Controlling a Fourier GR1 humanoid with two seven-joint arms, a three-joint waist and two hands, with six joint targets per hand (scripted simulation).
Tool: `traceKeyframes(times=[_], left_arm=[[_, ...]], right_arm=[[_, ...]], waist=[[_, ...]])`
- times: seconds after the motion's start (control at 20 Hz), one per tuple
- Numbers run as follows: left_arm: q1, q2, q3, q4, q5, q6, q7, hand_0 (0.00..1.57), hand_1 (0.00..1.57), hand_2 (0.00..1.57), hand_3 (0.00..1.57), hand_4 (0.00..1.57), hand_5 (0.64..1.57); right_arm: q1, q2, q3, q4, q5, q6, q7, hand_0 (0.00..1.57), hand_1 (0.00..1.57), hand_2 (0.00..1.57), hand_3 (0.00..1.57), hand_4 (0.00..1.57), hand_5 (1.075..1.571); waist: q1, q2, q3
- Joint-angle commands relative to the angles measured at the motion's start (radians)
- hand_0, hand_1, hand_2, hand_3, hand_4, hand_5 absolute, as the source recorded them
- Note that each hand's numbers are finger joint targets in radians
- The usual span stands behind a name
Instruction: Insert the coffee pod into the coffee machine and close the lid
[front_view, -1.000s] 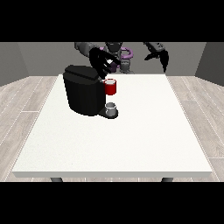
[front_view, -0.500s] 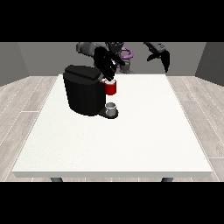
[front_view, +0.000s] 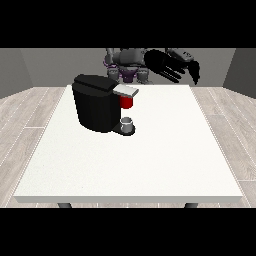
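no text, label, brand, number or sign can be read anywhere; the black coffee machine bears no legible marking; the white table carries no lettering; the robot at the top shows no readable writing

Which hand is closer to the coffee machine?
The robot's right hand, the one further left in the view: it hangs up and to the right of the coffee machine. The other hand is further right still, beyond it.
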Motion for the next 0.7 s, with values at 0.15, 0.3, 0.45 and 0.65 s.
traceKeyframes(times=[0.15,0.3,0.45,0.65], left_arm=[[-0.033,0.007,-0.001,-0.016,0.02,-0.02,0.043,0.0,0.0,0.0,0.0,0.32,1.571],[0.001,-0.017,-0.037,-0.07,0.004,-0.008,0.045,0.0,0.0,0.0,0.0,0.34,1.571],[0.018,-0.005,-0.026,-0.07,0.013,-0.016,0.055,0.0,0.0,0.0,0.0,0.25,1.571],[0.054,0.016,0.003,-0.066,0.024,-0.015,0.051,0.0,0.0,0.0,0.0,0.27,1.571]], right_arm=[[-0.095,0.089,0.016,0.079,-0.007,-0.036,-0.106,0.0,0.0,0.0,0.0,0.05,1.571],[-0.099,0.078,-0.002,0.143,-0.02,-0.013,-0.171,0.0,0.0,0.0,0.0,0.1,1.571],[-0.061,0.141,0.024,0.147,-0.023,-0.025,-0.241,0.0,0.0,0.0,0.0,0.0,1.571],[-0.03,0.194,0.05,0.144,-0.041,0.003,-0.32,0.0,0.0,0.0,0.0,0.0,1.571]], waist=[[0.019,0.024,-0.0126],[0.024,0.017,-0.0124],[-0.016,-0.003,-0.0123],[-0.068,-0.042,-0.0123]])
